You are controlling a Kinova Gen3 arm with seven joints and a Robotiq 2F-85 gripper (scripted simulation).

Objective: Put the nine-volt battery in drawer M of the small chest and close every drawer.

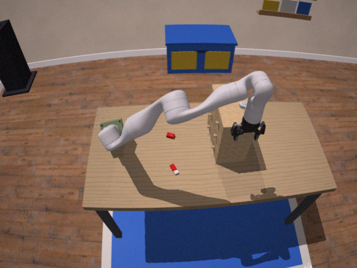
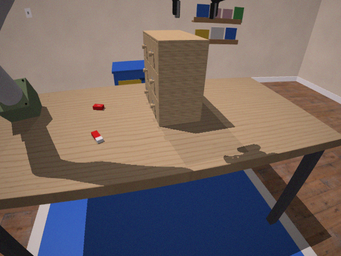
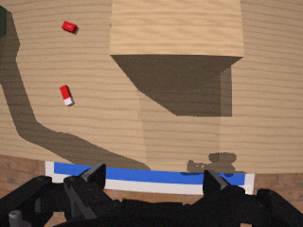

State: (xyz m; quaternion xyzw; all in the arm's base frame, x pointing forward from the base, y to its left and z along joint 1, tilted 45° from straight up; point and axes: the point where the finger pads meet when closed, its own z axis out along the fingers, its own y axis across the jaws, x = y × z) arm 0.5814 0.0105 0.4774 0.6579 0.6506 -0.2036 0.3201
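One boxy, bright-red battery (image 1: 170,135) (image 2: 98,106) (image 3: 69,26) lies flat on the table (image 1: 196,173) (image 2: 129,149) (image 3: 99,113), while the gripper (image 1: 245,139) (image 2: 195,16) (image 3: 153,178) hangs with fingers spread wide.

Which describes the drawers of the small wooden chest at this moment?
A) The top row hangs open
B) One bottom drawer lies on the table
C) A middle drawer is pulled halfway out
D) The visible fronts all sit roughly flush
D: on the chest, only the knobs stand out noticeably from the drawer fronts seen in the exterior view.
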